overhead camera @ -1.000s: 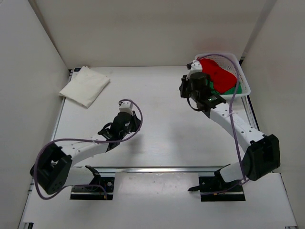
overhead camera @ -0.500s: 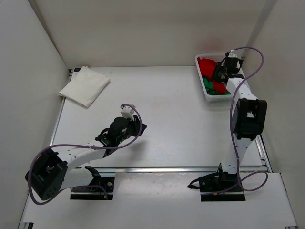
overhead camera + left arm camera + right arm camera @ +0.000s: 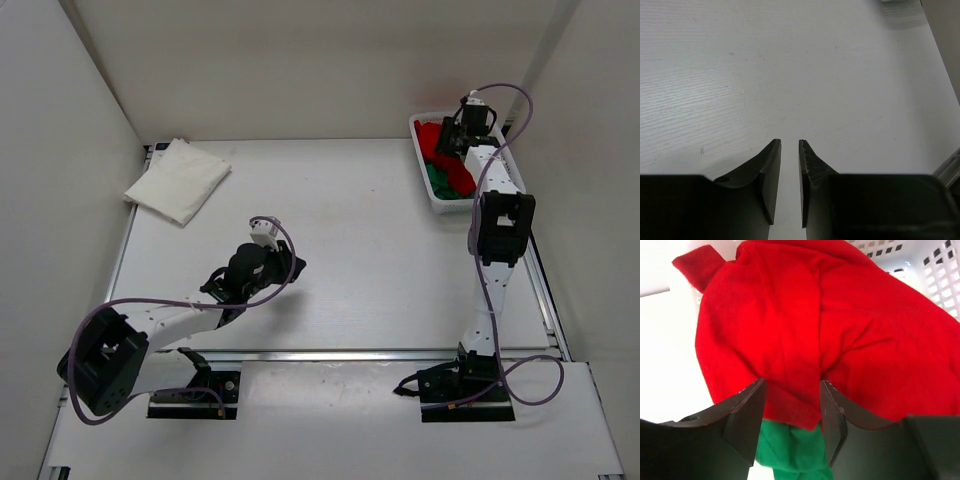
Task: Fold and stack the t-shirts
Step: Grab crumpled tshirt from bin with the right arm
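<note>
The white t-shirt (image 3: 178,179) lies folded at the table's far left corner. The red t-shirt (image 3: 432,135) is bunched on top of the green t-shirt (image 3: 440,178) inside the white lattice basket (image 3: 432,205) at the far right. My right gripper (image 3: 452,143) reaches into that basket. In the right wrist view it (image 3: 792,382) is open just above the red t-shirt (image 3: 805,315), with the green t-shirt (image 3: 790,450) showing below the jaws; no cloth is pinched. My left gripper (image 3: 293,270) hovers low over bare table, its jaws (image 3: 790,142) a narrow gap apart and empty.
The basket's lattice wall (image 3: 940,275) rises just behind the red cloth. White walls enclose the table on the left, back and right. A metal rail (image 3: 330,353) runs along the near edge by the arm bases.
My right arm has swung out from beside the basket and stretched over it, and its jaws have gone from shut to open. The left gripper has drifted slightly right and parted a little.
</note>
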Robot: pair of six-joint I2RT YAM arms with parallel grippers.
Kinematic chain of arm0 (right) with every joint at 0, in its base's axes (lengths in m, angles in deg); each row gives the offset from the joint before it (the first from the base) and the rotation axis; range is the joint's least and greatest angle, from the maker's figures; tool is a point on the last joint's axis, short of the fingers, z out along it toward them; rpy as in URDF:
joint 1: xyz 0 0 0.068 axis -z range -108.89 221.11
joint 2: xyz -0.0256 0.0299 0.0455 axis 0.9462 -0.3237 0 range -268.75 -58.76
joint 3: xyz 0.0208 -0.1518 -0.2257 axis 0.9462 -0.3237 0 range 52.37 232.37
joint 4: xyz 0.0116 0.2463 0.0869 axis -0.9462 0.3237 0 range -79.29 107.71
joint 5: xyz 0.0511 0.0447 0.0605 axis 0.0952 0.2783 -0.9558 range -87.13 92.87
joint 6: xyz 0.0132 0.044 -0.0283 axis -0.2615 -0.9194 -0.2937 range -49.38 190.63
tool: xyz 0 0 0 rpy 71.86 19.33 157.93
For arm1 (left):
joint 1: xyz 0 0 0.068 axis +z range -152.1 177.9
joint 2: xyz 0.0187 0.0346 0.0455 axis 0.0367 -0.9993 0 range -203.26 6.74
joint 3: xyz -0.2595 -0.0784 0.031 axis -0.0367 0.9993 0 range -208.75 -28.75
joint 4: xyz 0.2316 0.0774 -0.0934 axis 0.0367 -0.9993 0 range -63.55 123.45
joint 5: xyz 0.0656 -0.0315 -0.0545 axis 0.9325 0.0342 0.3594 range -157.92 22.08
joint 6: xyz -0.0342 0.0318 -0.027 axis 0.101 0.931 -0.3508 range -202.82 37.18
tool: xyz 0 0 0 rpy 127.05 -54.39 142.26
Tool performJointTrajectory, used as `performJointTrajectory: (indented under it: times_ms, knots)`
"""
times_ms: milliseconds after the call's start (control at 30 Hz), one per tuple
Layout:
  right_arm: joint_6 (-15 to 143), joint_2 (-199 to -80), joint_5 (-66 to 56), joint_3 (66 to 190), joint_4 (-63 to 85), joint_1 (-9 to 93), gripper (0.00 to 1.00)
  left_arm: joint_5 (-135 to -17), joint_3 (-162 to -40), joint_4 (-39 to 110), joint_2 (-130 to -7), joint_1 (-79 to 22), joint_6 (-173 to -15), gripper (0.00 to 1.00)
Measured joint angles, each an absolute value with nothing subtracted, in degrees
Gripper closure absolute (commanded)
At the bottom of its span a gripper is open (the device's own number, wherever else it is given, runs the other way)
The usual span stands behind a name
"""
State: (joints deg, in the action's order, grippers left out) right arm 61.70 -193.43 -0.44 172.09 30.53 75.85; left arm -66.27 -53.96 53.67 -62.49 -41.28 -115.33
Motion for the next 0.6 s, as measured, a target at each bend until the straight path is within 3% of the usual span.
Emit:
performJointTrajectory:
  times_ms: [300,433,500,600]
  knots:
    - [63.2,-198.0,-0.3,180.6,37.2,74.9,0.55,-66.4,-53.5,54.4,-62.5,-39.7,-116.1,0.68]
    - [63.4,-199.3,-0.4,184.0,39.2,74.7,0.66,-66.5,-53.5,54.7,-62.5,-39.6,-116.4,0.69]
    - [63.3,-200.1,-0.4,185.6,40.1,74.7,0.66,-66.6,-53.5,54.8,-62.5,-39.4,-116.5,0.68]
    - [63.1,-201.5,-0.4,187.9,41.4,74.8,0.47,-66.8,-53.4,54.9,-62.5,-39.2,-116.7,0.68]
